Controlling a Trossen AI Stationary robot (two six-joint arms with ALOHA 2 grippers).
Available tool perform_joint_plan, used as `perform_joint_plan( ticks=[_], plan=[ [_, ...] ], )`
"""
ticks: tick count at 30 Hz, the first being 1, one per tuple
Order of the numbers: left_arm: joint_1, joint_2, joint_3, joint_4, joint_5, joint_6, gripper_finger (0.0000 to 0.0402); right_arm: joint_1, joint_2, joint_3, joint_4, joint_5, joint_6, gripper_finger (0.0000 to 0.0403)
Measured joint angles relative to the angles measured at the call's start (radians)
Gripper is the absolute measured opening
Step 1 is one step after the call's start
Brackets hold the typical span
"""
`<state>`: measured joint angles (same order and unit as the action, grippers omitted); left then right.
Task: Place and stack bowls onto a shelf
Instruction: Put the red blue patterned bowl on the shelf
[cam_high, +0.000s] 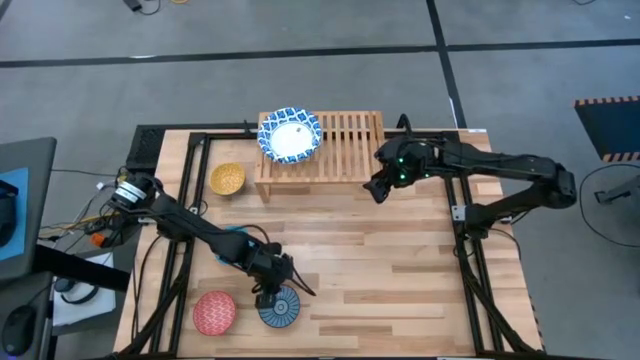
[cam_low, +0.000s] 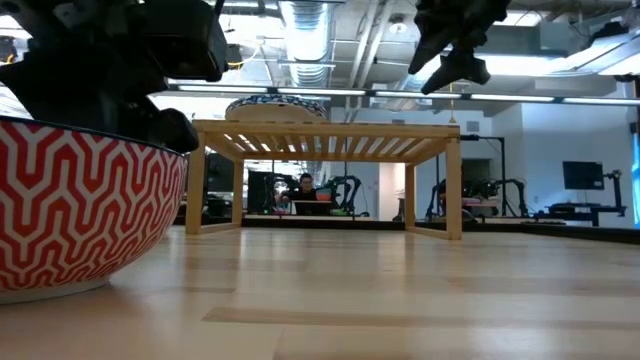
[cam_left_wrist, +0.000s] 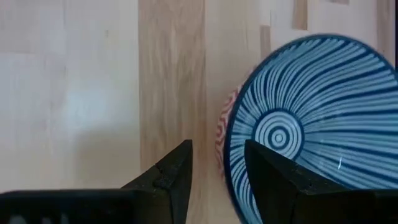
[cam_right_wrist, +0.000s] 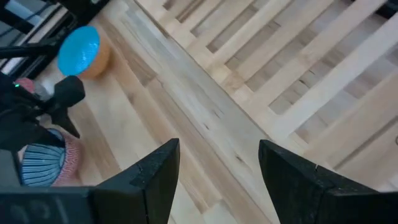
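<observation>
The light-wood shelf (cam_high: 335, 147) stands at the table's far middle. A wide white bowl with a blue patterned rim (cam_high: 290, 136) rests on its slats at the left end. A yellow bowl (cam_high: 227, 179) sits on the table left of the shelf. At the near left, a red bowl (cam_high: 213, 311) and a dark blue striped bowl (cam_left_wrist: 311, 130) stand side by side. My left gripper (cam_left_wrist: 217, 174) is open and tilted down at the striped bowl's rim, one finger over the inside and one outside. My right gripper (cam_high: 379, 188) hangs open in the air just off the shelf's right front corner. My left gripper comes down slanting onto the striped bowl's rim (cam_left_wrist: 231, 163) on the side toward the red bowl. One finger (cam_left_wrist: 273, 180) lies over the bowl's inside and the other (cam_left_wrist: 174, 177) stands outside, with a gap showing. I cannot tell whether either finger touches. The bowl sits flat on the table.
A light blue thing (cam_high: 237, 232) shows partly under my left arm. The striped bowl (cam_low: 80, 200) fills the low view's left side. Bare planks stretch from the shelf's front to the table's near and right edges. Black frame rails run along both sides of the table.
</observation>
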<state>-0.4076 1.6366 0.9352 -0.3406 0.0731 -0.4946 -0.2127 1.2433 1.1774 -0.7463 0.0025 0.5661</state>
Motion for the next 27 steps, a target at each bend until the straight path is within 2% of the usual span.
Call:
perform_joint_plan(
  ticks=[5, 11, 15, 19, 23, 27],
  plan=[
    [0.002, 0.001, 0.000, -0.018, -0.061, -0.015, 0.0103, 0.011, 0.023, 0.000, -0.006, 0.000, -0.015, 0.0244],
    [0.012, 0.001, 0.000, -0.042, -0.092, 0.030, 0.0014, 0.038, 0.022, -0.004, -0.005, -0.001, -0.003, 0.0244],
    [0.055, -0.001, 0.004, -0.045, -0.164, -0.012, 0.0009, 0.068, 0.022, -0.005, -0.005, -0.001, 0.034, 0.0244],
    [0.132, -0.001, 0.044, -0.071, -0.284, -0.051, 0.0004, 0.119, 0.039, -0.004, 0.003, -0.001, 0.076, 0.0244],
    [0.214, 0.000, 0.121, -0.083, -0.392, -0.032, 0.0004, 0.174, 0.089, -0.006, 0.007, 0.006, 0.118, 0.0244],
    [0.273, 0.000, 0.206, -0.083, -0.440, 0.050, 0.0003, 0.234, 0.146, -0.005, 0.086, 0.025, 0.141, 0.0244]
  ],
)
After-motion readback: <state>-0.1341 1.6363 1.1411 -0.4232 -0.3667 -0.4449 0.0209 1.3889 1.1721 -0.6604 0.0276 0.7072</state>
